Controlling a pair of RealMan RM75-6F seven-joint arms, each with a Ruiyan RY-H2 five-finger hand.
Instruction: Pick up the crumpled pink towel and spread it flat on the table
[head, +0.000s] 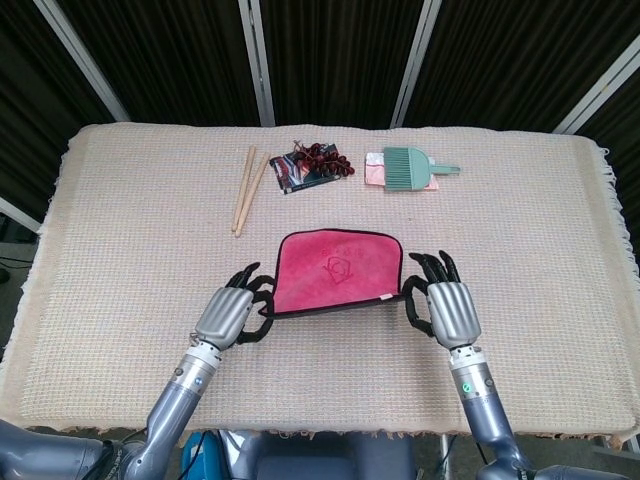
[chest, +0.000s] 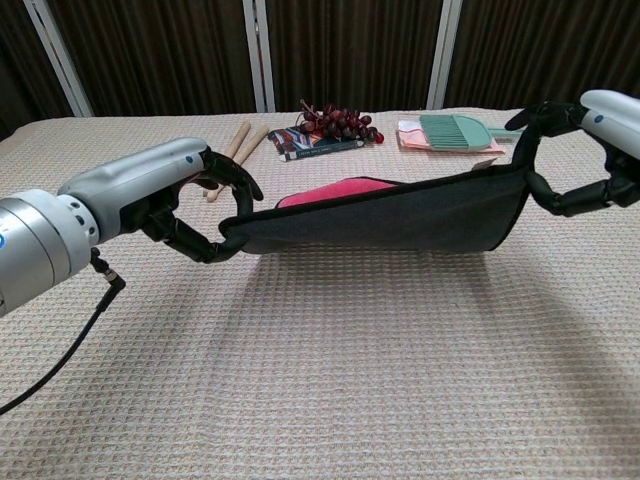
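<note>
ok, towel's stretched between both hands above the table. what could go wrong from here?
1. The pink towel hangs only by its near corners from the left hand and right hand; a slip at either could crumple it again.
2. In the chest view its far part droops toward the table, so lowering unevenly may fold it under instead of flat.

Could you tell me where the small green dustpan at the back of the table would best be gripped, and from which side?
Probably by its short handle, coming from above on the robot's right. The green dustpan lies flat on a pink packet, its handle pointing right with bare tablecloth beyond, while the grapes and booklet crowd its left. Both hands, left hand and right hand, hold the pink towel.
</note>
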